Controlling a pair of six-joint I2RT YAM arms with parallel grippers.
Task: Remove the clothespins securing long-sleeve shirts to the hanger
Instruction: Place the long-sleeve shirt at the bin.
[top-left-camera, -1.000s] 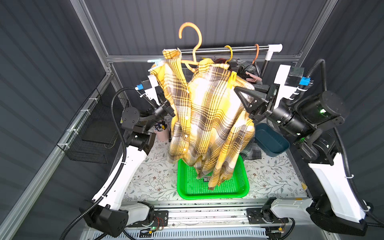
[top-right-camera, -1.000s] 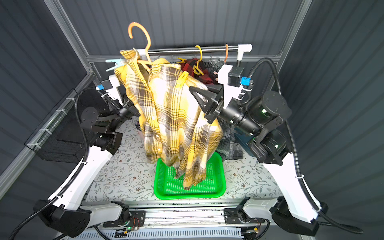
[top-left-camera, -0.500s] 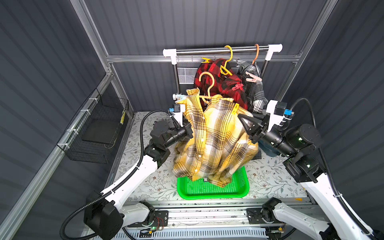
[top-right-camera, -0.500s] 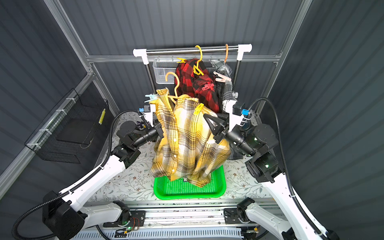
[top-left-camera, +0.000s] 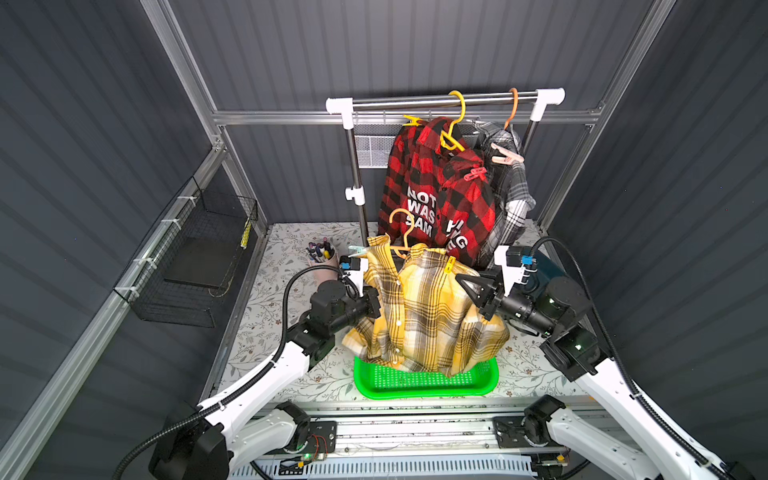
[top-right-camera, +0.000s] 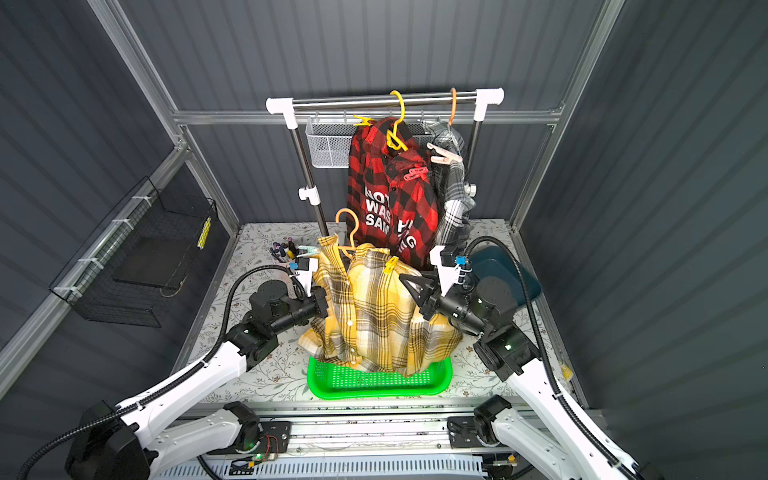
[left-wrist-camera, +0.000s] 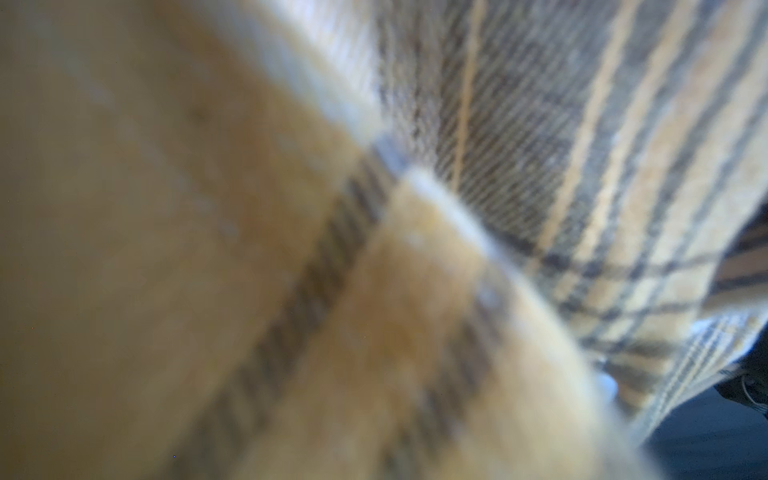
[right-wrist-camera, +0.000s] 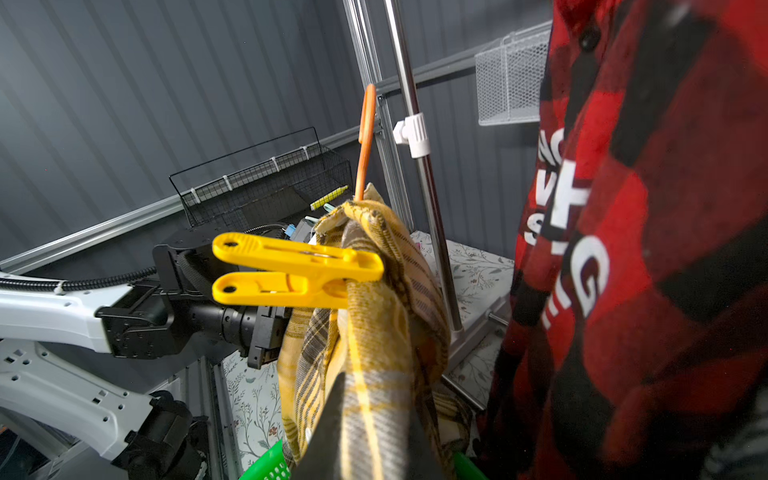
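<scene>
Step in hand: the yellow shirt (top-left-camera: 419, 316) on its orange hanger (right-wrist-camera: 365, 137) is off the rail (top-left-camera: 415, 99). You hold it up between both arms, hem on the green tray (top-left-camera: 424, 392). None of its pins is off yet.

Left pincer (top-left-camera: 372, 305) is at the shirt's 9 o'clock, together, tips buried in cloth. Can't tell whether it has fabric or hanger. Right pincer (top-left-camera: 471, 293) is at 3 o'clock and looks clamped on shoulder fabric.

The yellow clothespin (right-wrist-camera: 291, 270) bites that shoulder, just beside the right pincer at its 11 o'clock. The pale clothespin (top-left-camera: 357, 250) is on the other shoulder, at 11 o'clock of the left pincer.

Yellow pin, as I read it: long axis about level and running 12–6 in a top view, biting end toward 12, handle ends toward 6.

Next move, as I judge it: hold with one pincer and free the other. Open it, squeeze the handle ends squarely, then draw the pin off toward 6.
</scene>
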